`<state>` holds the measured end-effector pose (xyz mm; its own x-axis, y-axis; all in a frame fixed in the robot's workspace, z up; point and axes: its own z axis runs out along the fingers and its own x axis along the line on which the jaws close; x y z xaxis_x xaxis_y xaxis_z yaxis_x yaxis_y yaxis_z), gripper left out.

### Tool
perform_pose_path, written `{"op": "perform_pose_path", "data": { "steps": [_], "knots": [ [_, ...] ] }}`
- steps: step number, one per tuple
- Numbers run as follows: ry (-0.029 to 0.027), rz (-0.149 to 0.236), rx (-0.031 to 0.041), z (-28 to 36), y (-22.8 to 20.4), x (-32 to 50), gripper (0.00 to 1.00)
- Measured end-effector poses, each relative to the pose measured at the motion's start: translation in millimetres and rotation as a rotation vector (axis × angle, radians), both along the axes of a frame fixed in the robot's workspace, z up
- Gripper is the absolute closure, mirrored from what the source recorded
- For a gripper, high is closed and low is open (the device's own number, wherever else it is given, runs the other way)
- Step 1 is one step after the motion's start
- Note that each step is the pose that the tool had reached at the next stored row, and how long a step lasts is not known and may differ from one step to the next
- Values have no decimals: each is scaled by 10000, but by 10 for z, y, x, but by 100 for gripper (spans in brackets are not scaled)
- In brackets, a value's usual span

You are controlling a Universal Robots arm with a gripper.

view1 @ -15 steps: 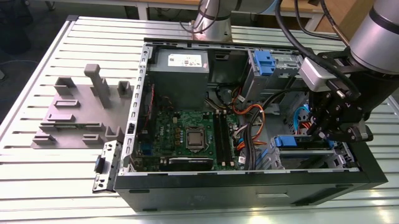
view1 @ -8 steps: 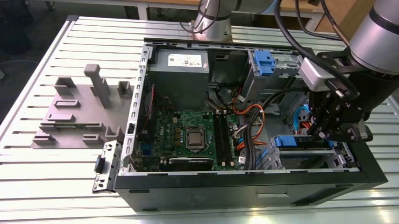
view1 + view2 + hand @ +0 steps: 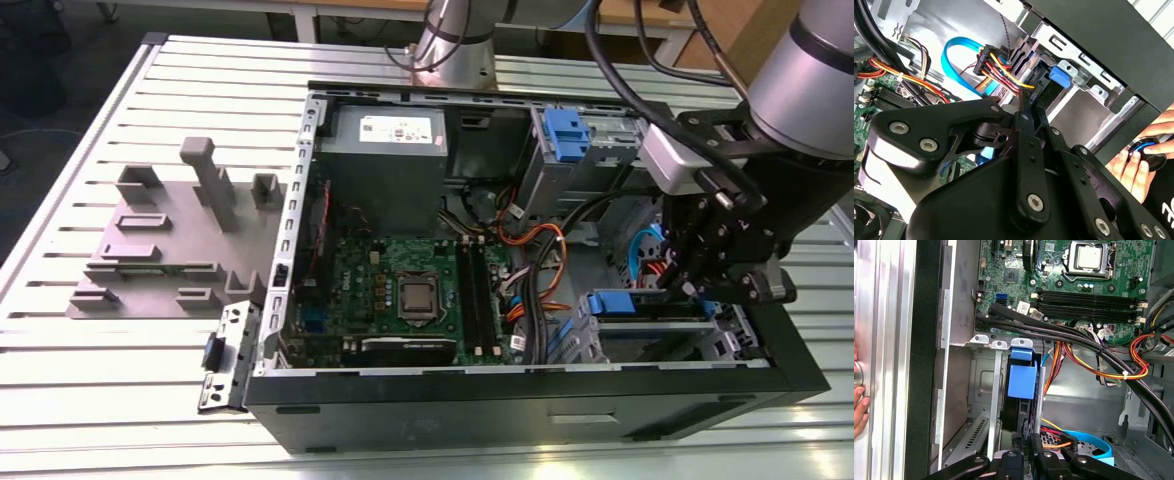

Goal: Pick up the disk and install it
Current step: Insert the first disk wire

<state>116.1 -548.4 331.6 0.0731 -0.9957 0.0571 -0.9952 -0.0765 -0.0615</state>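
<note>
Disk [image 3: 1021, 390], standing on edge with its blue rail end facing out, sits in the drive bay at lower centre of the first wrist view, just beyond the gripper [image 3: 1026, 440], whose fingers are clenched on its near edge. In the exterior view the gripper [image 3: 694, 288] hangs over the computer case [image 3: 534, 420] at lower right. Farther off, the motherboard [image 3: 1089, 285] lies at the centre.

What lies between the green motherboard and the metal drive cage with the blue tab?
In the exterior view, loose cables, orange, black and blue, fill the gap between the motherboard and the drive cage.
</note>
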Motion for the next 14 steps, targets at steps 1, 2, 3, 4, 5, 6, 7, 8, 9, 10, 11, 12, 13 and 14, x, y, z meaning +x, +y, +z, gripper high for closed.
{"op": "perform_pose_path", "data": {
  "steps": [1, 2, 3, 4, 5, 6, 7, 8, 9, 10, 11, 12, 13, 14],
  "knots": [
    [-9, -2, -1, -1, -1, 0, 82],
    [-23, -4, -1, -3, -2, 0, 82],
    [-38, -5, -2, -5, -3, 0, 82],
    [-52, -5, -2, -8, -3, 0, 82],
    [-65, -6, -1, -12, -4, 0, 82],
    [-78, -7, -3, -15, -4, -1, 82],
    [-85, -7, -3, -18, -5, -2, 82],
    [-89, -6, -1, -19, -7, -3, 82],
    [-91, -7, 1, -21, -8, -4, 82],
    [-92, -8, 6, -22, -9, -7, 82],
    [-93, -8, 11, -22, -11, -10, 82],
    [-94, -8, 15, -22, -12, -12, 82],
    [-95, -11, 22, -22, -13, -16, 82],
    [-98, -11, 33, -22, -14, -20, 82]
  ]
}}
